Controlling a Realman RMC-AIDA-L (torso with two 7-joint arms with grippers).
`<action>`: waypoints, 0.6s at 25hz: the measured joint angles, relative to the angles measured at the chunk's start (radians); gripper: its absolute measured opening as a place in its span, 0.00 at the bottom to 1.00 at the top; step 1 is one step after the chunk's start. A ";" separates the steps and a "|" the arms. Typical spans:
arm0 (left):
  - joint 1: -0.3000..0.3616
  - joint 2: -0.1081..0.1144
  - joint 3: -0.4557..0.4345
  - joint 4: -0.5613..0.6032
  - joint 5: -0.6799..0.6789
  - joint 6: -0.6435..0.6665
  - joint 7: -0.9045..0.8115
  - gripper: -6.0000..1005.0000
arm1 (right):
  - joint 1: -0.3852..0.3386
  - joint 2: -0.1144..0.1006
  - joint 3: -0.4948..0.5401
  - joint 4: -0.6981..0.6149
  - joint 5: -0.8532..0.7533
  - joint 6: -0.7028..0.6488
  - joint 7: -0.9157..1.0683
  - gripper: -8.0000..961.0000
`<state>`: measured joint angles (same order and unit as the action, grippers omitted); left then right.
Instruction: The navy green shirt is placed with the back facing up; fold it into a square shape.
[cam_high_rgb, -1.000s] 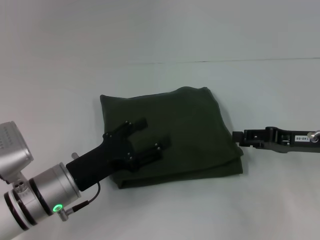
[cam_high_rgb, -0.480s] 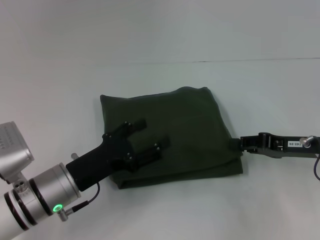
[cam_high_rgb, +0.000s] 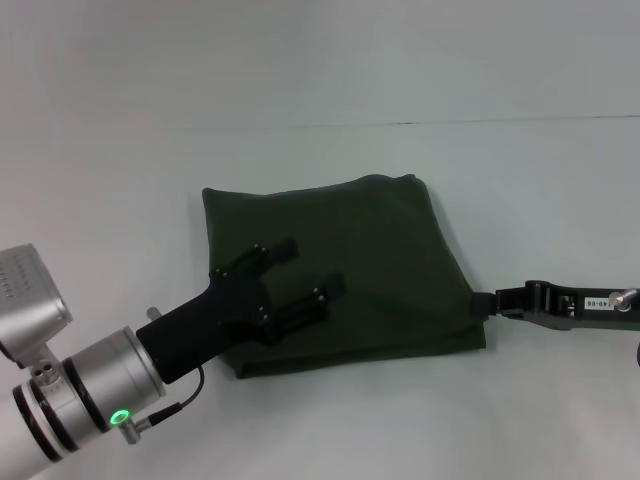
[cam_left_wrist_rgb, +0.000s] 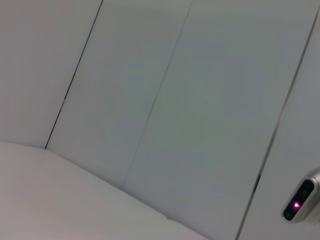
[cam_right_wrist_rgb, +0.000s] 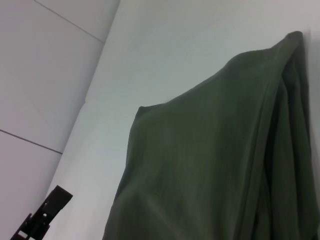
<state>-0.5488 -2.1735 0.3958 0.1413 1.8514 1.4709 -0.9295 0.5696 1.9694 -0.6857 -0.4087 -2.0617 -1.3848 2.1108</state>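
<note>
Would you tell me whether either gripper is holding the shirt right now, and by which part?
Neither visibly grips it. The left gripper is over the navy green shirt, jaws spread; the right gripper is at its right edge, hold unclear.

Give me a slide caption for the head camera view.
Folded shirt lies on the white table; the left end effector is open over it, the right end effector at its near right corner.
</note>
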 joint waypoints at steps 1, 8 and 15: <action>0.000 0.000 0.000 0.000 0.000 0.000 0.000 0.90 | -0.002 0.000 0.000 0.000 0.000 0.000 0.000 0.04; 0.000 0.000 0.002 -0.007 0.000 0.000 0.000 0.90 | -0.009 0.000 0.000 -0.001 0.000 0.005 -0.001 0.05; -0.004 0.002 0.000 -0.001 -0.010 -0.005 0.000 0.90 | -0.032 -0.013 0.050 -0.011 0.005 0.000 -0.039 0.12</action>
<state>-0.5529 -2.1712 0.3962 0.1402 1.8412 1.4656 -0.9295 0.5379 1.9559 -0.6353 -0.4201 -2.0562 -1.3850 2.0716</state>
